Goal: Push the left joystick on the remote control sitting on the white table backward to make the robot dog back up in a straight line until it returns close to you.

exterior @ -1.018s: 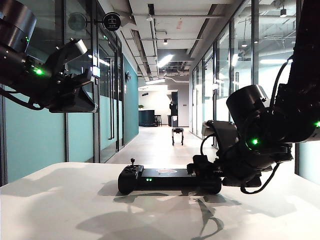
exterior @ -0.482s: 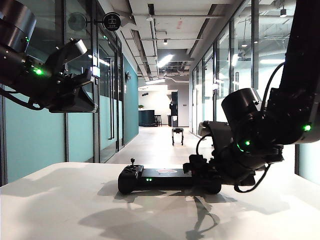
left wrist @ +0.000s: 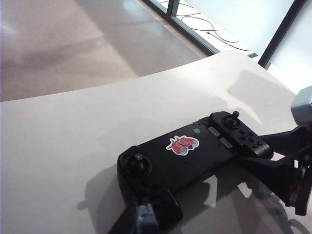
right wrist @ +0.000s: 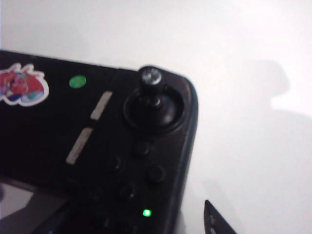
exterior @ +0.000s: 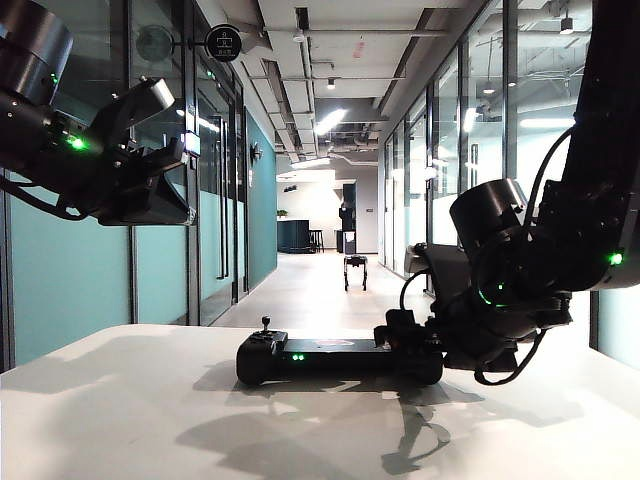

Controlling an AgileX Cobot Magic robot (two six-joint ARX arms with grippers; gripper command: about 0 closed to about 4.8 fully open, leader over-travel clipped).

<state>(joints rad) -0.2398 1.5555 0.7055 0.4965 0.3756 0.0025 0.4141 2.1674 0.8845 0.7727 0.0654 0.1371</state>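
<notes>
The left joystick [exterior: 265, 324] stands upright on the left end of the remote control [exterior: 335, 358], as the exterior view shows it. The remote control lies flat on the white counter [exterior: 120, 420], long axis running left to right across that view. The robot dog [exterior: 355, 270] stands far down the corridor, well apart from the counter.

The right end effector [exterior: 405, 345] is at the opposite, right end of the remote control, low over the counter, jaws released and wide; whether it touches the body cannot be told. Its wrist view shows the other joystick [right wrist: 151, 78], not the left one.

The left end effector [exterior: 150, 190] hangs high above the counter's left side; its jaws are shut and hold nothing. Its wrist view looks down on the left joystick [left wrist: 138, 157], with the remote control [left wrist: 195, 146] below it.

Judgement: the left joystick lies below and toward centre from the left end effector, which sits on its side; the right end effector would have to cross the controller's full length.
</notes>
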